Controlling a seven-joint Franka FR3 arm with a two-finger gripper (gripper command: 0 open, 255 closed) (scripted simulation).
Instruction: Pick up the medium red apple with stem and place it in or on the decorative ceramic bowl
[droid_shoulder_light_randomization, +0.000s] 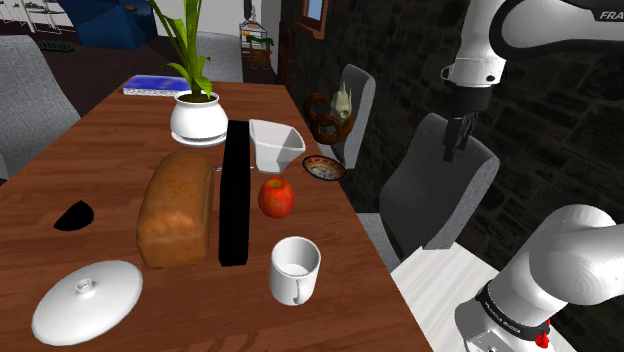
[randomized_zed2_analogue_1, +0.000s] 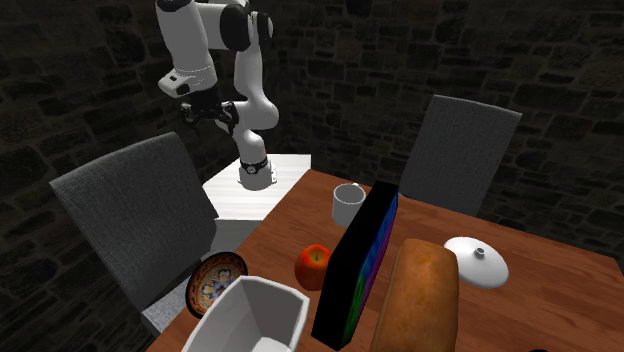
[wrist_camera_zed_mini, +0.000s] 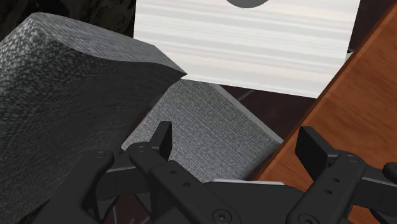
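Nearest in the shoulder view, a white lid (droid_shoulder_light_randomization: 88, 300) and a white mug (droid_shoulder_light_randomization: 295, 270) sit on the wooden bench (droid_shoulder_light_randomization: 100, 170). Just past them a brown bread loaf (droid_shoulder_light_randomization: 178, 207) lies beside a tall black slab (droid_shoulder_light_randomization: 236, 190) standing on edge. The red apple (droid_shoulder_light_randomization: 276, 197) rests on the bench between that slab and the bench's right-hand edge in this view, a little beyond the mug. Farther along, close to the same edge, is the decorative bowl (droid_shoulder_light_randomization: 324, 168), its patterned inside showing, apart from the apple. Next to it stands a white square container (droid_shoulder_light_randomization: 275, 144).

Off the bench, the end effector (droid_shoulder_light_randomization: 457, 140) hangs above a grey chair (droid_shoulder_light_randomization: 440, 190), well apart from the apple. In the wrist view its fingers (wrist_camera_zed_mini: 162, 137) are spread with nothing between them, and the chair seat lies below.

Farthest back are a white plant pot (droid_shoulder_light_randomization: 198, 118) and a blue book (droid_shoulder_light_randomization: 155, 86).
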